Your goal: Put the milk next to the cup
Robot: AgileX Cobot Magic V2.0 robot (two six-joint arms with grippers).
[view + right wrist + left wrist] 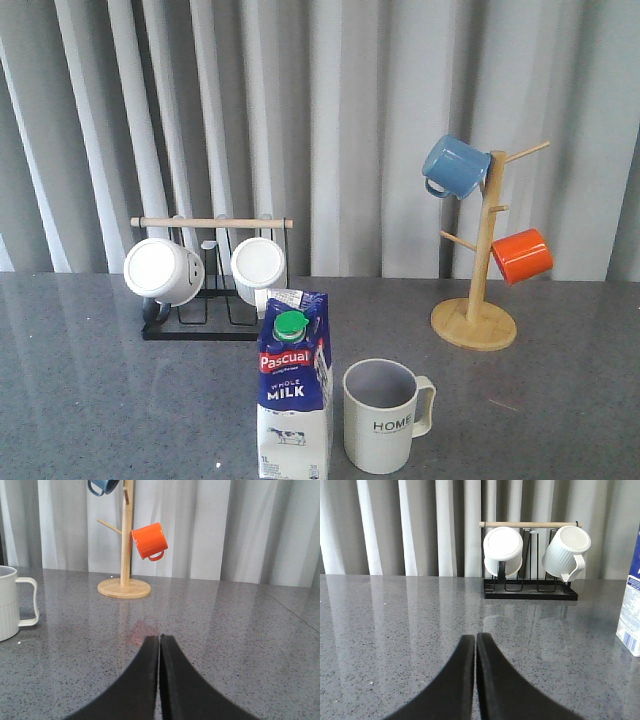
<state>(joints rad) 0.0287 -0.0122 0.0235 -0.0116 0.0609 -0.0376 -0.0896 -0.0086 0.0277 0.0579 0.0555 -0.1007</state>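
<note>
Soft even light; glossy tabletop [90, 380] reflections

Front view, readable text only.

Milk carton [294, 395]: red band across the dark blue upper part carries "Pascual" in white script. Below it on the blue, "MILK" in white capitals. Small dark marks near the bottom left corner of the white base, too small to read.

Cup [381, 416]: "HOME" in dark capitals on the side facing the camera, near the handle. A finer line of print sits just under it, not legible.

Left wrist view: an edge of the carton shows, no letters legible there. Right wrist view: the cup's side shows, no print visible.
</note>
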